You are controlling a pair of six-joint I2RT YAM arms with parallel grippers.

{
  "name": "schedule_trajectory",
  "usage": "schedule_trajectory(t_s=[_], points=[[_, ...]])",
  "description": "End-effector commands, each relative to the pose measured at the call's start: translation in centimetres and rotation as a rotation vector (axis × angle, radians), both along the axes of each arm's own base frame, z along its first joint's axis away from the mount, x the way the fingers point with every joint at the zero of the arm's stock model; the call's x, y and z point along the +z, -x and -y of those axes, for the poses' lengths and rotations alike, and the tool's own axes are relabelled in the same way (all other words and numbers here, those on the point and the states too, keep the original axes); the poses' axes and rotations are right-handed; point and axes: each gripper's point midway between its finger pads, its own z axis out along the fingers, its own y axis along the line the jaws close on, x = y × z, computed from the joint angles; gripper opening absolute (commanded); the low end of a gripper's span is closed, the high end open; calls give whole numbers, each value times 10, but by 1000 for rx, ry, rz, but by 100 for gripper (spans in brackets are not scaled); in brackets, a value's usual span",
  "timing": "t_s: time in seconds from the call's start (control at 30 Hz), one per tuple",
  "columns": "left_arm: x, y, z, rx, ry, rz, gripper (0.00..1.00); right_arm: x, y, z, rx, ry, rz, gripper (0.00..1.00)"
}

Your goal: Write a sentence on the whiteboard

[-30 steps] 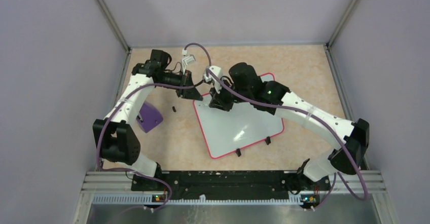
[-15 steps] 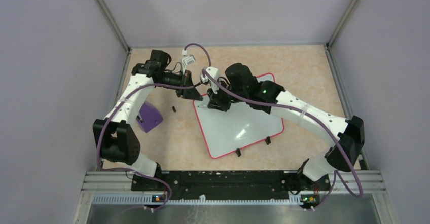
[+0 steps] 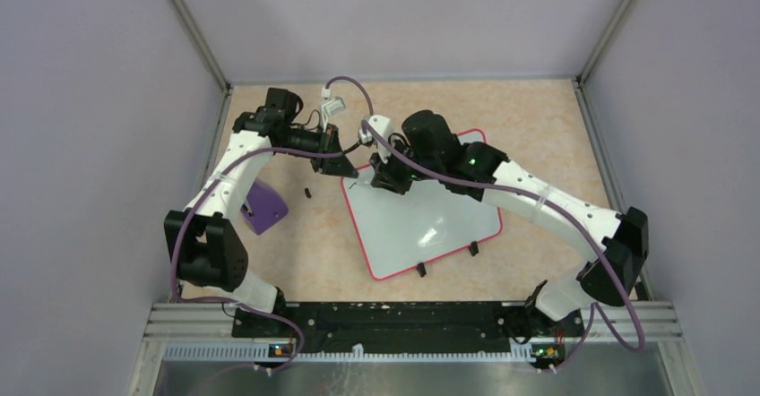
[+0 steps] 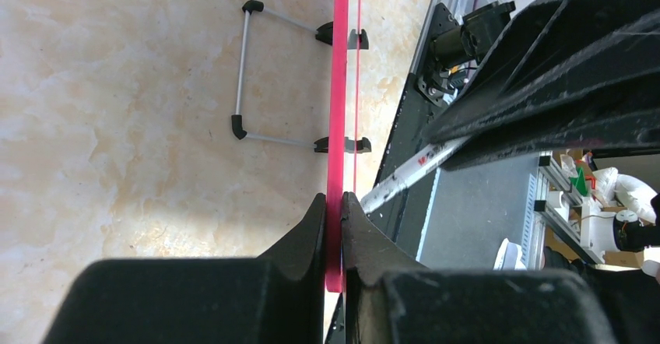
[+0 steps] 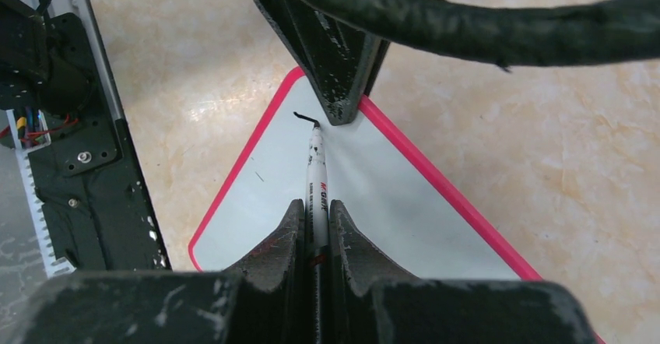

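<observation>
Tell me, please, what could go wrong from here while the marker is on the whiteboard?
1. The marker in the right gripper has its tip close beside the fingers of the left gripper at the corner of the whiteboard. The next stroke could run into them.
2. The left gripper clamps only the thin red rim at that one corner, so pen pressure might pivot the board or make it slip.

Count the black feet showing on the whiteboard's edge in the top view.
2 feet on the whiteboard's near edge: one toward its left corner, one further right. Others may be hidden.
</observation>
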Motion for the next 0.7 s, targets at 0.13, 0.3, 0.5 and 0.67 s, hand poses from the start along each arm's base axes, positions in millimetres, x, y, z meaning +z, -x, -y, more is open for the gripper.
schedule_trajectory(t_s=[0.13, 0.3, 0.5, 0.67], points=[[9, -4, 1, -7, 19, 27, 0, 18, -19, 30, -94, -10, 70, 0], [8, -5, 2, -8, 21, 22, 0, 19, -17, 29, -78, -9, 65, 0], [10, -4, 1, -8, 19, 28, 0, 32, 6, 15, 27, -41, 50, 0], [10, -4, 1, -9, 19, 28, 0, 36, 27, 1, 94, -46, 32, 0]])
